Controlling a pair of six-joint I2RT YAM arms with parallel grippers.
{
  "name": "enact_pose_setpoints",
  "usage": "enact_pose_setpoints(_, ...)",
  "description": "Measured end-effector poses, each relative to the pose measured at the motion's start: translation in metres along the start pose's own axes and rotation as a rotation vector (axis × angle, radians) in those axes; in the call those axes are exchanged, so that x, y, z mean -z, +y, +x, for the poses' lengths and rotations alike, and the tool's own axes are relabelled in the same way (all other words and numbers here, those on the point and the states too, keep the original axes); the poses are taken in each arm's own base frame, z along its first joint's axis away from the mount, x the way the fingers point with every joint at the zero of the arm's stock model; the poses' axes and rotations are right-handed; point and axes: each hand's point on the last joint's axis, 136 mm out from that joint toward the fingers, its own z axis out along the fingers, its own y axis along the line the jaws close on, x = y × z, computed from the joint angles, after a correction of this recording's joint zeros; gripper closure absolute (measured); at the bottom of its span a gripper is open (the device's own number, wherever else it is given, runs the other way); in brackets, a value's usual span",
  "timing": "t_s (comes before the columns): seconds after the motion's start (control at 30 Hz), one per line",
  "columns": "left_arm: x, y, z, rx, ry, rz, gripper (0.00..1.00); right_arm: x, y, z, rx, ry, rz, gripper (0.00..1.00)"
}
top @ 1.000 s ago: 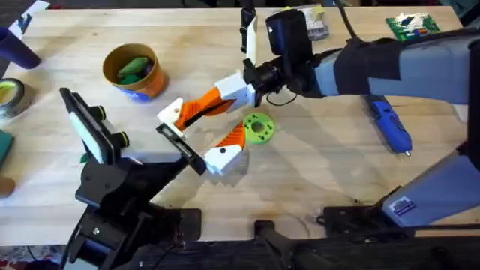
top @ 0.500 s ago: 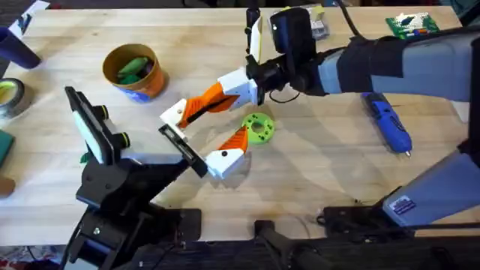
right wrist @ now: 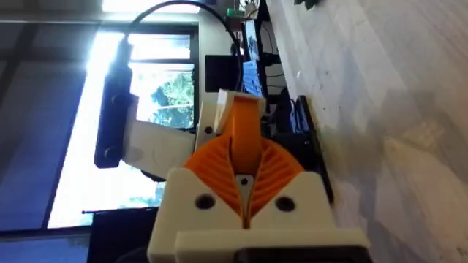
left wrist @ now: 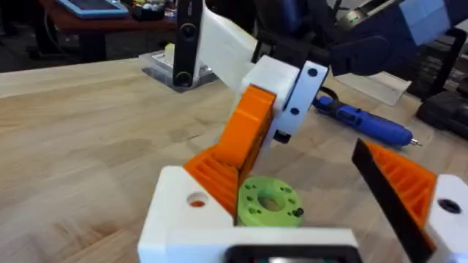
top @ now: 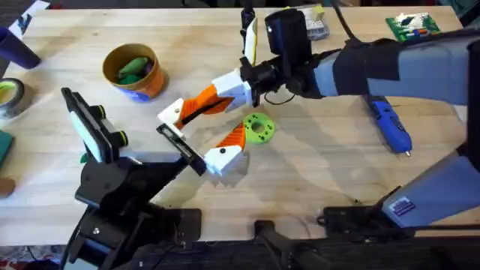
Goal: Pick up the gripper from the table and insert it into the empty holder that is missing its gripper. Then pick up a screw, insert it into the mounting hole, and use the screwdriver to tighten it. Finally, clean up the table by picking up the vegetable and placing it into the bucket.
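Surface (top: 315, 157): pale wood with visible grain. Both grippers — left gripper (top: 214, 142), right gripper (top: 178, 114) — have white fingers with orange ribbed pads. Beside the left jaws lies a bright green disc (top: 258, 127) pierced with small holes. Well apart from both jaws: the blue screwdriver (top: 390, 124) and the orange-yellow bucket (top: 137, 72) — blue label band, green contents.

A lab workbench: circuit board (top: 411, 25), tape roll (top: 10, 97), monitors (right wrist: 223, 73) behind
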Motion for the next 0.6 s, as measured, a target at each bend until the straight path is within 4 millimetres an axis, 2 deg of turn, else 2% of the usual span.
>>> enact_pose_setpoints(0.17, 0.0, 0.004, -0.001, -0.01, -0.005, -0.021, 0.011, -0.003, 0.005, -0.006, 0.024, -0.022, 0.0, 0.991)
enact_pose_setpoints(0.6, 0.0, 0.008, -0.002, -0.011, -0.009, -0.047, 0.011, -0.008, 0.003, -0.012, 0.0, -0.058, 0.023, 0.991)
